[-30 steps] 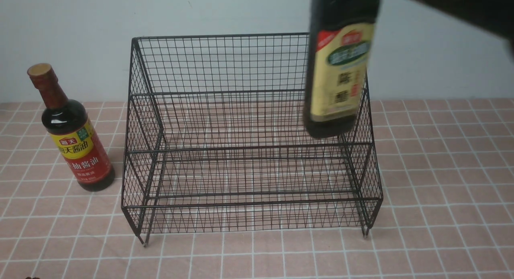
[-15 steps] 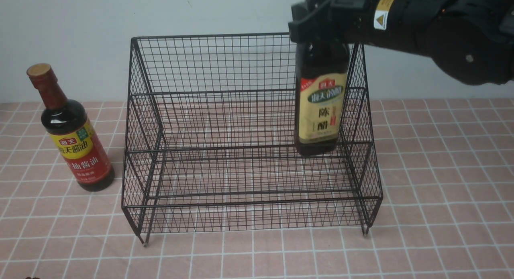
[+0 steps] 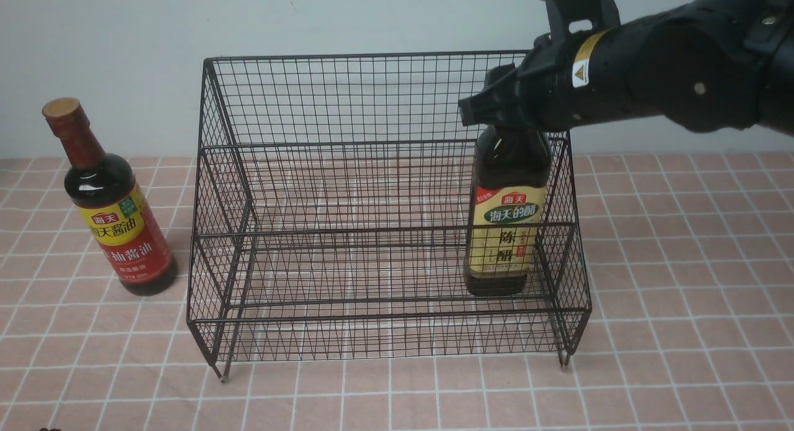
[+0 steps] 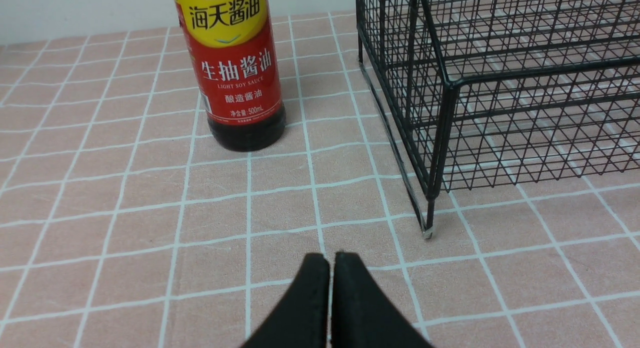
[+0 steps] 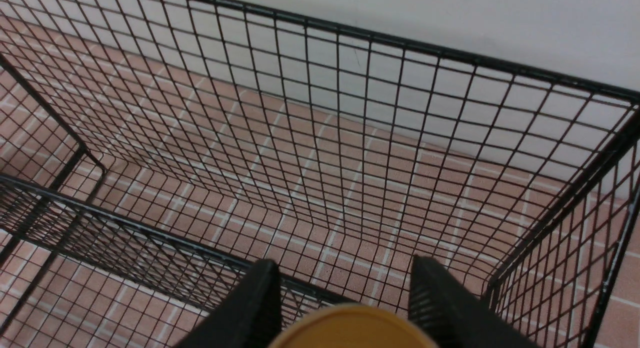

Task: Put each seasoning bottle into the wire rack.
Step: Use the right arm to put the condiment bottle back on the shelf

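**Risk of a wobble or a snag at release**

Holding the broader bottle by the neck with the right gripper: jaws part-way apart, closed on the neck just under the gold cap. Standing upright at the right end of the wire rack, on its lower shelf, just beside the rack's right side wall. Cannot tell whether the base bears fully on the wires.

Likely trouble from here:

- Letting go before the base is fully down: a short drop onto open mesh, then rocking, perhaps toppling forward over the rack's low front rail.
- Drawing back sideways instead of straight up: catching the cap and tipping the bottle.
- Lifting away too close to the rack's right wall or top rim: hooking a wire and dragging the whole rack, which looks light.

Left to do: the slim bottle, upright outside the rack, near its left side. Left gripper low in front of the rack's front-left foot, jaws pressed together on nothing. Tall and narrow, so easily knocked over by an approach with the jaws not yet parted.
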